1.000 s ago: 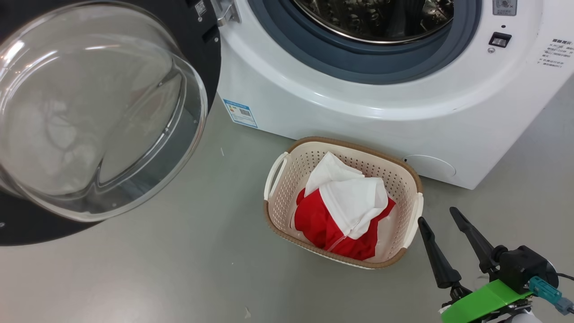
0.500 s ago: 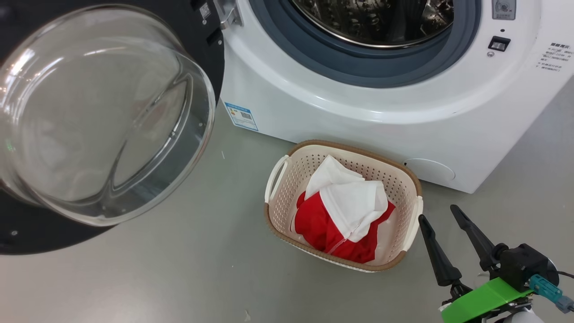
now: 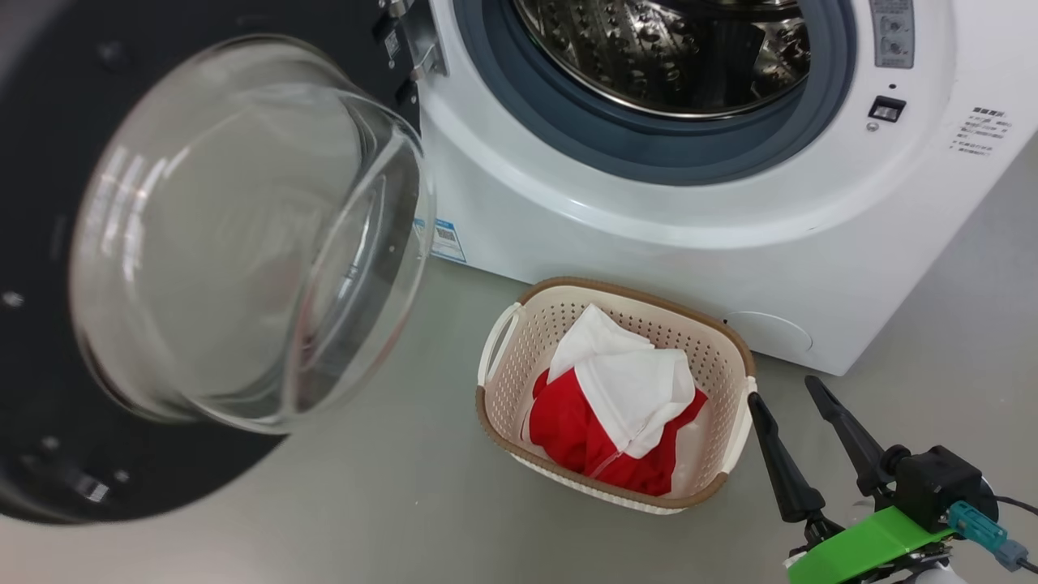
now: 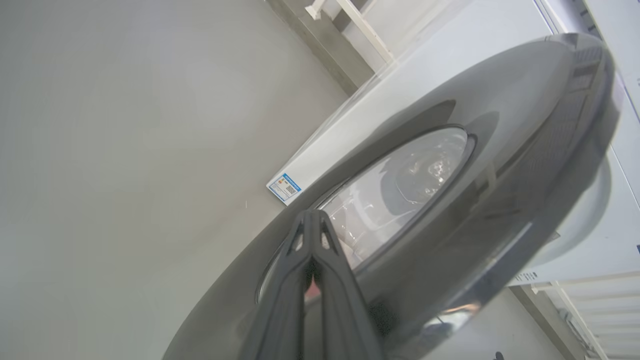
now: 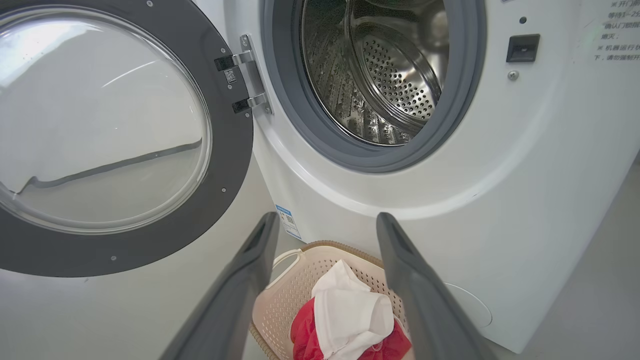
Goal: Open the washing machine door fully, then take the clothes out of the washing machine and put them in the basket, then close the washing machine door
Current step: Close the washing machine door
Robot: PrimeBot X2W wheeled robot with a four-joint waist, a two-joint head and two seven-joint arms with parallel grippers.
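On the grey floor (image 3: pixel 365 487), the basket (image 3: pixel 519 373) stands before the washing machine (image 3: pixel 649 243).

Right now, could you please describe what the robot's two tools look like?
The right tool has two long, tapering black fingers on a black block, with a bright green plate, a teal connector and a thin dark cable. The left tool has dark grey fingers with slotted cut-outs near the tips.

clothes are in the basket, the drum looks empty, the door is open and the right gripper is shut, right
Not quite. The right gripper is open, jaws wide apart, as the right wrist view shows. The rest holds: the clothes lie in the basket, the drum looks empty and the washing machine door stands open.
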